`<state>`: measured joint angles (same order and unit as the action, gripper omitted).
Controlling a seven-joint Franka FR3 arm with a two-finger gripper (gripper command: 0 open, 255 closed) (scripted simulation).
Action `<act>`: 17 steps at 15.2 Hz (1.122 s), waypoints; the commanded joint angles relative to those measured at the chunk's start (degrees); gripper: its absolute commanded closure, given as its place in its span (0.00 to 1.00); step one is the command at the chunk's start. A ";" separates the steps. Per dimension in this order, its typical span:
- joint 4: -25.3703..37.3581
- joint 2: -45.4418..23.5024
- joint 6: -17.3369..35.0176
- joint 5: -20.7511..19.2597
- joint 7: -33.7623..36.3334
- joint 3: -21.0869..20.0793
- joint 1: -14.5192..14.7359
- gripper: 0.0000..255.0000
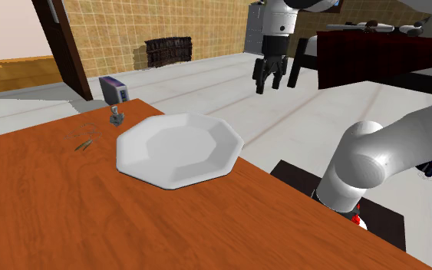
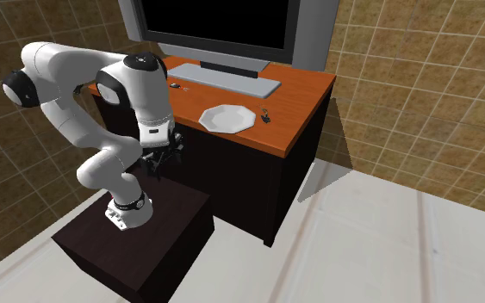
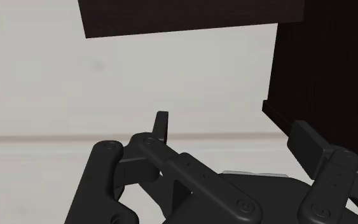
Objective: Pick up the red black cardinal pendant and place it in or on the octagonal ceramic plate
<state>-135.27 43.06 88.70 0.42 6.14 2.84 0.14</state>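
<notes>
gripper (image 1: 267, 84) is hanging wide open and empty beside the table (image 1: 45, 199), below its top | pendant (image 1: 115, 117) is lying just beside the white plate (image 1: 206, 146) | risk: if you are rising carelessly you are risking hitting the table edge, or nudging the small pendant away

Domestic interior, probably a living room. Upper centre of the second exterior view: a large flat screen (image 2: 223, 26) on a wood-topped dark cabinet (image 2: 301, 86), backed by tan tiled walls (image 2: 404, 77). Pale floor (image 2: 387, 250) below. Upper right of the shoulder view: a dark table (image 1: 383, 57) bearing dishes.
</notes>
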 commanded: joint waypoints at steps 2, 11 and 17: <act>0.65 -0.92 0.76 0.61 0.47 -0.94 0.68 0.00; 8.36 -10.18 6.86 4.22 4.59 -9.29 5.82 0.00; 15.29 -17.21 9.97 4.49 7.50 -14.81 8.37 0.00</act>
<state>-121.99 27.67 98.31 5.08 13.24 -11.11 8.22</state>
